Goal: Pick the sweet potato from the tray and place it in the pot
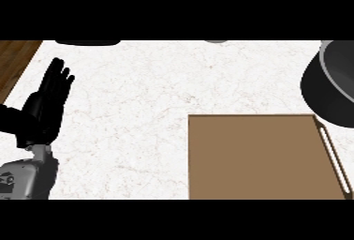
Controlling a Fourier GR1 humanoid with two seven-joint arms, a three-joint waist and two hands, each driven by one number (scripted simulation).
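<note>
**Left hand rests open at the counter's edge; sweet potato not visible**

The white marbled counter [138, 103] fills most of the head view. On it, well to the right of the left hand and lower, lies the brown tray [256, 159], its top bare, with a pale handle slot along its right side. Above the tray's right corner, far across from the hand, stands the dark pot [332, 89], cut by the view's edge. The left hand [45, 105] shows at the left, fingers straight and pointing up, released and holding nothing. The sweet potato cannot be seen; the right hand is outside the view.
</note>
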